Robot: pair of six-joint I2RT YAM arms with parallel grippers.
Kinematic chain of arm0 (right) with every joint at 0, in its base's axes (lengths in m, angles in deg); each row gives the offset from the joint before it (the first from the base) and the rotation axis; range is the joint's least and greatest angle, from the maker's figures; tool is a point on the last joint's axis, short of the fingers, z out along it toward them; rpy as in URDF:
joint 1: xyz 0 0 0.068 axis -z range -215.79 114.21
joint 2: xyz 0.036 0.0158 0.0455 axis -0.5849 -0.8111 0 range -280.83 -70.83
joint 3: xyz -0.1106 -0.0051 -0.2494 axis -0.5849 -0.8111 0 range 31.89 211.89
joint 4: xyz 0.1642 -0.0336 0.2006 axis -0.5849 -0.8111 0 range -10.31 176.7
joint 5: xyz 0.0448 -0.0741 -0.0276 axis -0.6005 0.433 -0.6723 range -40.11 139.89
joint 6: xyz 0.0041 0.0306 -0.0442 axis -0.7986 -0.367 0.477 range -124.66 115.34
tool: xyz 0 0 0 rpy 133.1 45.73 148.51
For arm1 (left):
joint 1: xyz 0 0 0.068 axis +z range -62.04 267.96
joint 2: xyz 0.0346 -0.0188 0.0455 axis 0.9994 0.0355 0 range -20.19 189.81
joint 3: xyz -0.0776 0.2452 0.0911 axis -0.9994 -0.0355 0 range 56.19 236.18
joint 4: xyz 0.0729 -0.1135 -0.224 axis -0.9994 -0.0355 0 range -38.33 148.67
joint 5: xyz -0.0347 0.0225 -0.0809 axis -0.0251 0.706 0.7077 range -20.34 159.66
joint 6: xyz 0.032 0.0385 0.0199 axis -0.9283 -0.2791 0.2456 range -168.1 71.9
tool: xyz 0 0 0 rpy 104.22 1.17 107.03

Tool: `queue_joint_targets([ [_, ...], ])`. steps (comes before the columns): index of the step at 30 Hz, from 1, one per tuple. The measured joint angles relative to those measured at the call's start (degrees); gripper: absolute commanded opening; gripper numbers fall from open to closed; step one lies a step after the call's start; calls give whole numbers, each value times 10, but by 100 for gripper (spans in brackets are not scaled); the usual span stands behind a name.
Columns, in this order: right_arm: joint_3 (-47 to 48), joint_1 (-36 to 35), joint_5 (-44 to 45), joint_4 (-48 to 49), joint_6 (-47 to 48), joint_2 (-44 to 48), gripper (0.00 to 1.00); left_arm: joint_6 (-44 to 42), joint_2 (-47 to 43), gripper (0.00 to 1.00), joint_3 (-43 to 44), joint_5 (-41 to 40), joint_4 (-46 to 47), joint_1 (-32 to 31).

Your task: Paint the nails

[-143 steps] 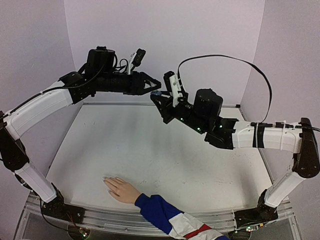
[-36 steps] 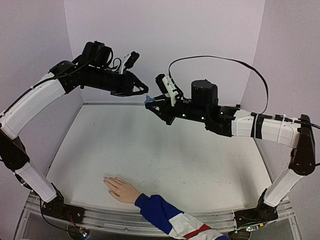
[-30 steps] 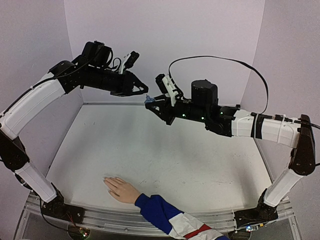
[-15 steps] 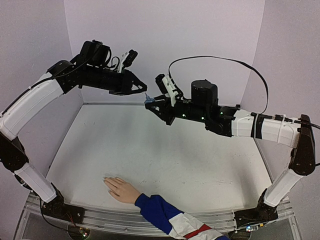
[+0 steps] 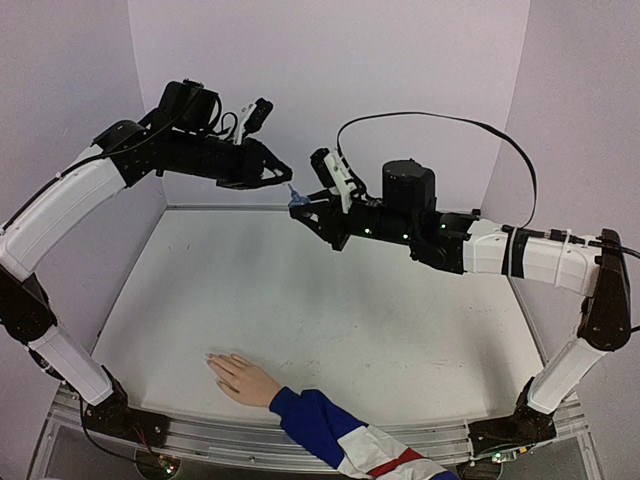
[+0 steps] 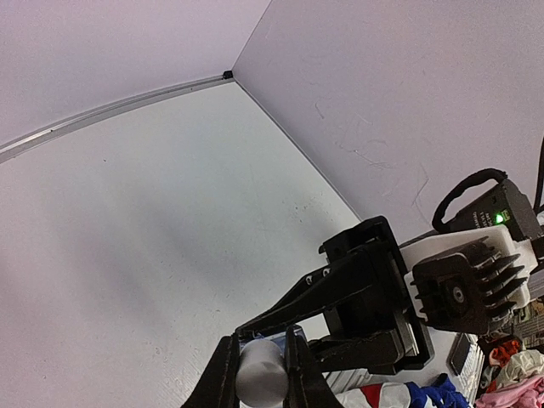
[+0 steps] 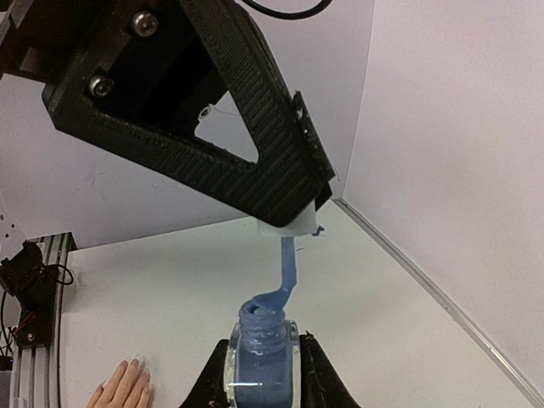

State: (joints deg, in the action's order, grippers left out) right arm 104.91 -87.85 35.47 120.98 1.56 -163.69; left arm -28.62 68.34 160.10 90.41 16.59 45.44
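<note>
Your right pincer [image 7: 262, 367] grips the blue polish bottle [image 7: 262, 344] high at the far side. That steadies it while your left pincer [image 5: 283, 180], clamped on the white cap [image 7: 290, 225], holds the brush [image 7: 287, 272] bent against the neck, likely wiping off excess. The nails [image 5: 212, 357] are on the hand [image 5: 243, 378] lying flat at the near edge of the counter [image 5: 350, 320], left of centre, well apart from both.

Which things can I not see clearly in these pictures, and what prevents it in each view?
The nails: top view, too small to tell if any is painted.
The hand: right wrist view, cut off by the bottom edge.
The bottle: top view, almost hidden between left tool and right tool.
The brush: left wrist view, hidden behind the cap.
</note>
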Motion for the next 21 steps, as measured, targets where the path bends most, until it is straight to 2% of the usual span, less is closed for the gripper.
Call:
queue_joint_targets([
  [21,0,0,1,5,0,0,0,0,-28,0,-7,-11,1,1],
])
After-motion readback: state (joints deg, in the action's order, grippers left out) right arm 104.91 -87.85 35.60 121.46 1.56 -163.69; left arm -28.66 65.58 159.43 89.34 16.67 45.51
